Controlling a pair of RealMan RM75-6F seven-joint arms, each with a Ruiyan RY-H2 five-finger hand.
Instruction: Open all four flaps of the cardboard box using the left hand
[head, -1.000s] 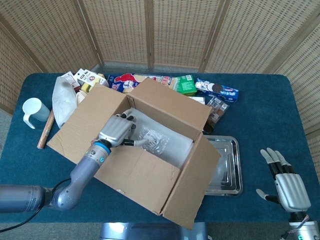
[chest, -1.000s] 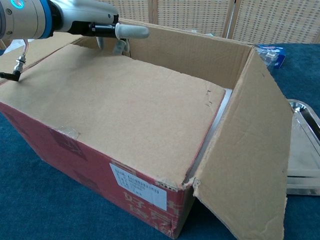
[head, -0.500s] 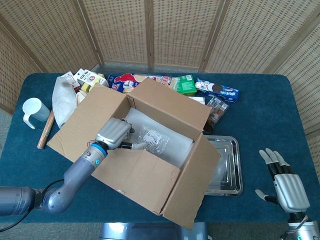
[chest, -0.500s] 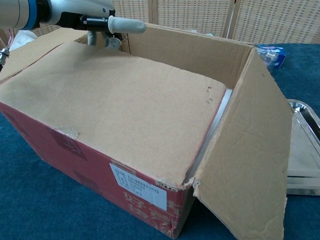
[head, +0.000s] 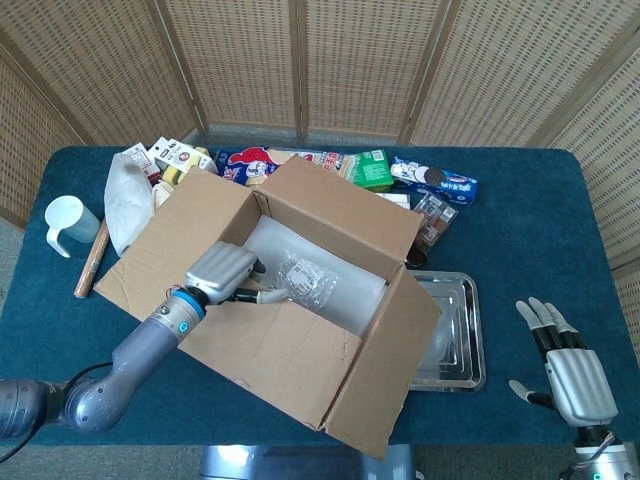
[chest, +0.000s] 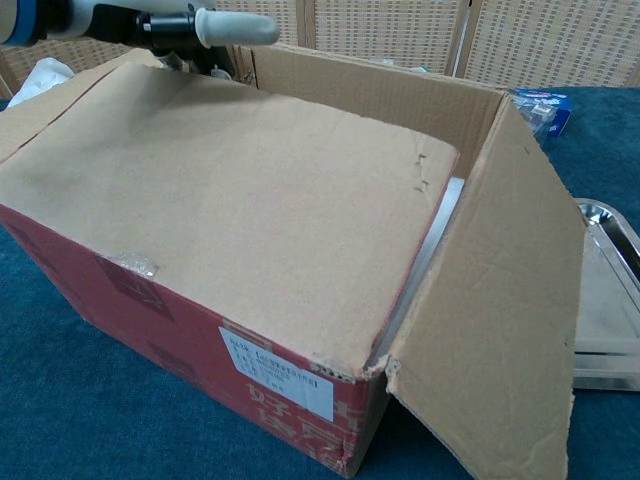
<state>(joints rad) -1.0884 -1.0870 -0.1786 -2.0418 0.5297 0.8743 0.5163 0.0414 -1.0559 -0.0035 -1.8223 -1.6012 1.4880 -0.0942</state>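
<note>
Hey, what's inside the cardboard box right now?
Inside the cardboard box lies clear plastic packaging, with the left robot hand reaching in beside it. The near flap covers the rest, so anything beneath stays unseen.

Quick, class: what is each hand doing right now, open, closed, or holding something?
Left hand: at the near flap of the box; grip cannot be told.
Right hand: open, holding nothing.

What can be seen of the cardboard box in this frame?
The cardboard box is plain brown corrugated card with red printed sides and a white label on the near face. It sits on the blue table. The far, left and right flaps stand open; the near flap lies over the opening, its far edge raised by the left robot hand. Clear plastic packaging shows inside.
</note>
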